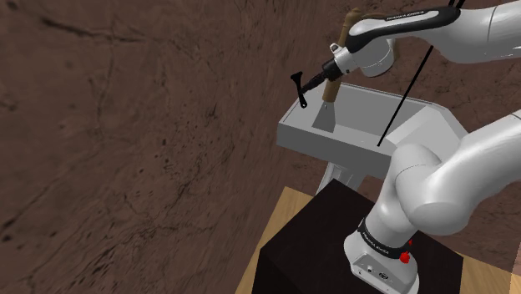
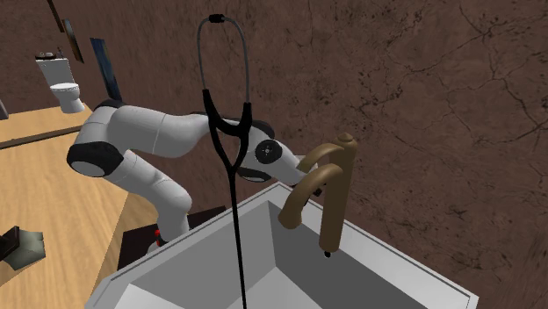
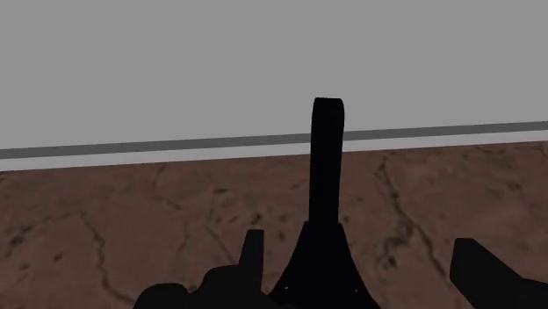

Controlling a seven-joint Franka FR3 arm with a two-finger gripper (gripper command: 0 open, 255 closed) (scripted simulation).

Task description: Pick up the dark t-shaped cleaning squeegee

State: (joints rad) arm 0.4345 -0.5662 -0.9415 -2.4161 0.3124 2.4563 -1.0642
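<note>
The dark T-shaped squeegee point(image 1: 300, 88) hangs in mid-air by the brown wall, just past the grey sink's point(image 1: 294, 127) end rim. Its crossbar points away from the hand. My black gripper point(image 1: 327, 73) is at its handle end, open around it, right beside the brown faucet point(image 1: 346, 35). In the wrist view the squeegee point(image 3: 326, 167) rises as a black bar from between the gripper point(image 3: 356, 242) fingers, its broad base merging with the dark mass by one finger. In the second exterior view the faucet point(image 2: 338, 189) hides the hand.
The sink point(image 2: 386, 255) stands against the brown cracked wall. A thin black looped cord point(image 2: 239, 228) hangs over the basin and crosses the arm's side point(image 1: 409, 83). My dark stand point(image 1: 309, 242) sits on a wooden floor point(image 2: 53, 193). A white toilet point(image 2: 63, 83) is far off.
</note>
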